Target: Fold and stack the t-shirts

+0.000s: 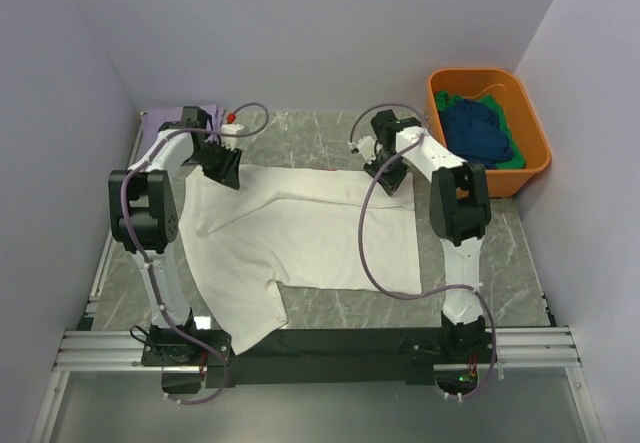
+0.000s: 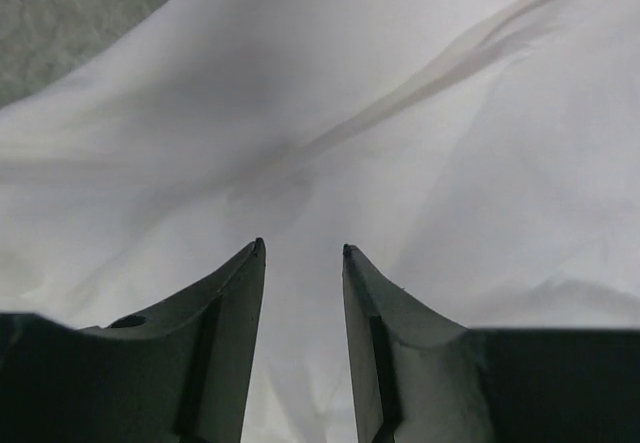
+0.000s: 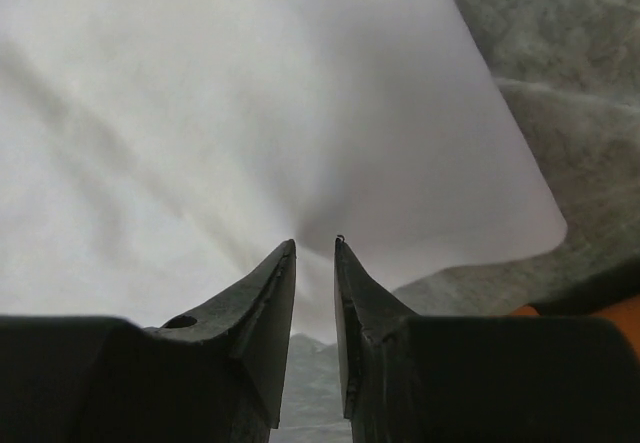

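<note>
A large white t-shirt (image 1: pixel 300 238) lies spread flat on the marble table, one sleeve reaching toward the near left. My left gripper (image 1: pixel 225 171) hovers over its far left corner; in the left wrist view the gripper (image 2: pixel 300 248) is open, with only the white cloth (image 2: pixel 400 113) lying beneath it. My right gripper (image 1: pixel 388 175) is over the far right corner. Its jaws (image 3: pixel 315 240) stand narrowly open above the edge of the cloth (image 3: pixel 250 93), which rests flat. A lavender t-shirt (image 1: pixel 160 121) lies at the far left. Dark blue (image 1: pixel 478 131) and green (image 1: pixel 512 160) t-shirts sit in the tub.
An orange plastic tub (image 1: pixel 540 153) stands at the far right against the wall. A small red and white camera and plug sit on the left gripper. Purple cables loop from both arms. Walls close in on the left, back and right.
</note>
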Action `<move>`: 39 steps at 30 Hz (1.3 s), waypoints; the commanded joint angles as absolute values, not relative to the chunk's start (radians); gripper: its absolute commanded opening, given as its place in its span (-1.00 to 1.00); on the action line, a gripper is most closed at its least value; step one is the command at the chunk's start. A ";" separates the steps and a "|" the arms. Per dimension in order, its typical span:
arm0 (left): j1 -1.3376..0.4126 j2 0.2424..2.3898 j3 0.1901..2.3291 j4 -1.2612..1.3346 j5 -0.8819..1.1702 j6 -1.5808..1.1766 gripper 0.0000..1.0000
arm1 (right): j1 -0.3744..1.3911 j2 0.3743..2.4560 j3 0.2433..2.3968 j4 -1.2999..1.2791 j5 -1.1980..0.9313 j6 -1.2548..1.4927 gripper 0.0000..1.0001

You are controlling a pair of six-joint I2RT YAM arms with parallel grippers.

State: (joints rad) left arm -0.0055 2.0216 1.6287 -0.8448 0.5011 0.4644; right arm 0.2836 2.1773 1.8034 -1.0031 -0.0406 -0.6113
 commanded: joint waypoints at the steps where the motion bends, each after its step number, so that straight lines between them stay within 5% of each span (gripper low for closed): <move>1: -0.018 2.045 1.617 -0.769 0.442 0.384 -0.14 | 0.284 2.226 1.859 -0.996 -0.002 -0.543 -0.42; 12: -0.031 2.111 1.603 -0.730 0.350 0.379 -0.12 | 0.282 2.313 1.928 -0.999 0.089 -0.495 -0.43; 21: -0.043 2.083 1.585 -0.755 0.471 0.414 -0.34 | 0.282 2.322 1.944 -1.008 0.098 -0.497 -0.44; 28: -0.054 2.025 1.588 -0.859 0.592 0.497 -0.99 | 0.282 2.318 1.940 -1.006 0.107 -0.503 -0.45; 39: -0.144 1.836 1.332 -1.065 0.614 0.842 -0.85 | 0.281 2.306 1.931 -0.996 0.132 -0.515 -0.47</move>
State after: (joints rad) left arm -0.1089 1.8946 1.4021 -0.9764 0.5888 0.6979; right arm 0.2836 2.3009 1.9011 -1.0050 0.0948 -0.5068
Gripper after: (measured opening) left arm 0.052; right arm 0.266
